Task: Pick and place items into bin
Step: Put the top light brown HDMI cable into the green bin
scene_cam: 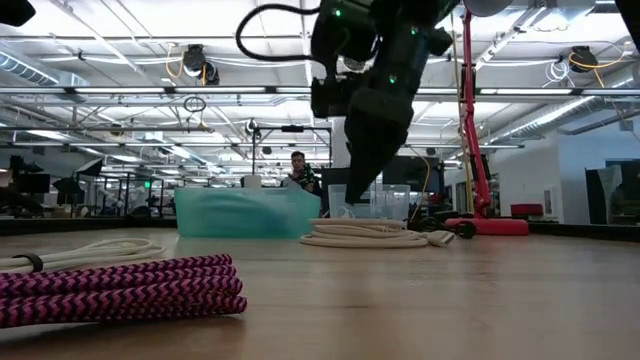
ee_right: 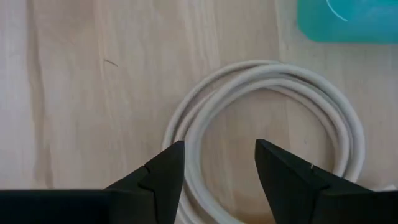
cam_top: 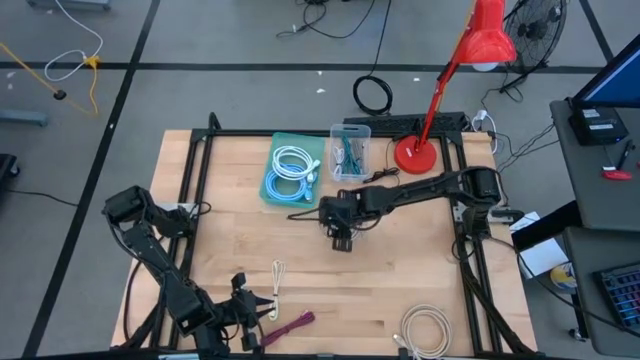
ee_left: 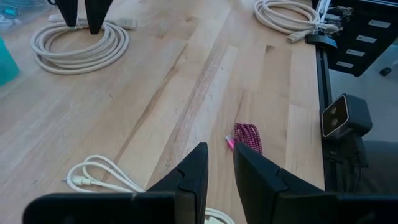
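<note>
My right gripper (cam_top: 341, 240) (ee_right: 217, 165) is open and points down over a beige coil (ee_right: 273, 81) (scene_cam: 365, 235) lying flat mid-table. The low view shows its fingertips just above the coil, touching nothing. My left gripper (cam_top: 262, 308) (ee_left: 219, 152) waits near the near edge, its fingers a narrow gap apart and holding nothing. A maroon cord (cam_top: 292, 323) (ee_left: 247, 137) and a cream cord (cam_top: 278, 277) (ee_left: 99, 174) lie flat beside it. A second beige coil (cam_top: 430, 330) lies near the near right corner. The teal bin (cam_top: 270, 190) holds light blue and white coils.
A small clear container (cam_top: 366, 140) with teal cords stands right of the bin. The red lamp (cam_top: 415, 155) stands at the far right, and its black cord runs off the table. A black frame runs along the table's edges. Bare wood lies between the two grippers.
</note>
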{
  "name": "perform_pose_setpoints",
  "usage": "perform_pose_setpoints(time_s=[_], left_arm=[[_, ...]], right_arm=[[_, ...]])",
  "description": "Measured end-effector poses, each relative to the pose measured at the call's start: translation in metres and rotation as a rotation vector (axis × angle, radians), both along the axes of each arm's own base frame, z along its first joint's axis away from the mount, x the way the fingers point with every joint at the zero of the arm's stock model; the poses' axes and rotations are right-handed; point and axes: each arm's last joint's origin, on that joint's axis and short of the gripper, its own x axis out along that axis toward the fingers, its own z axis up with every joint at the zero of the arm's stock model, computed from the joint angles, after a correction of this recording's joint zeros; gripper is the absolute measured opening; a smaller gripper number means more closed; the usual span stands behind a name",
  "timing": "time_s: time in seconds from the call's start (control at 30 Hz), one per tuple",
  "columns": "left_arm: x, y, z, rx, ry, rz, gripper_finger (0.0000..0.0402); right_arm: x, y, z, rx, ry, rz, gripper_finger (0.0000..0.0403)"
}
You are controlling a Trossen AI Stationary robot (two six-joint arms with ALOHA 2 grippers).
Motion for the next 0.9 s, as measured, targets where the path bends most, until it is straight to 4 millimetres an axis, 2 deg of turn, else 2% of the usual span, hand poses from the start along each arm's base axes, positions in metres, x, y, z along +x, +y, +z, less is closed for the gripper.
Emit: perform_pose_setpoints(time_s=[0.13, 0.27, 0.43, 0.7, 0.9], left_arm=[[0.000, 0.000, 0.000, 0.003, 0.001, -0.002, 0.0081], [0.000, 0.000, 0.000, 0.003, 0.000, -0.001, 0.0081], [0.000, 0.000, 0.000, 0.003, -0.002, 0.000, 0.0081], [0.000, 0.000, 0.000, 0.000, -0.009, 0.005, 0.0081], [0.000, 0.000, 0.000, 0.003, -0.008, 0.003, 0.0081]], right_arm=[[-0.004, -0.007, -0.012, 0.065, -0.007, -0.010, 0.0197], [-0.008, -0.005, -0.024, 0.155, -0.016, -0.002, 0.0201], [-0.017, 0.002, -0.038, 0.155, 0.018, 0.009, 0.0201], [-0.029, 0.003, -0.060, 0.182, -0.030, -0.028, 0.0201], [-0.034, 0.015, -0.066, 0.175, -0.014, -0.010, 0.0201]])
